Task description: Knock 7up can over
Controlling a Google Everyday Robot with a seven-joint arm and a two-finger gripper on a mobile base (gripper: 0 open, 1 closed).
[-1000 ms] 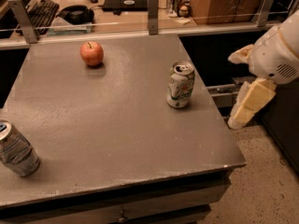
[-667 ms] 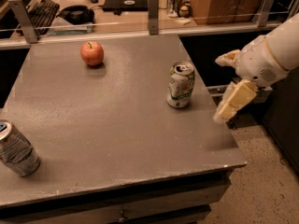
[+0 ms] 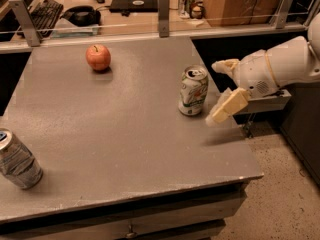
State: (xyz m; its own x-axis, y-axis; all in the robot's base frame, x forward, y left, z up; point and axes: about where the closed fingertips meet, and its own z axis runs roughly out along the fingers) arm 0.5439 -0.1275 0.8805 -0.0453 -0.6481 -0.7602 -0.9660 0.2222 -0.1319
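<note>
The 7up can [image 3: 193,91], white and light green with a silver top, stands upright on the grey table [image 3: 125,134] right of centre. My gripper [image 3: 214,92] reaches in from the right, just to the right of the can and level with it. Its two cream fingers are spread apart, one fingertip [image 3: 218,65] near the can's top and the other lower, near the table. A small gap shows between the fingers and the can. The gripper holds nothing.
A red apple [image 3: 98,57] sits at the back of the table. A silver-grey can with blue marks [image 3: 16,160] stands at the front left edge. A metal rail [image 3: 163,14] runs along the back, with a cluttered desk behind it. The table's right edge lies under my arm.
My gripper has moved left from beyond the table's right edge to just beside the 7up can. The can, the apple and the silver-grey can have not moved.
</note>
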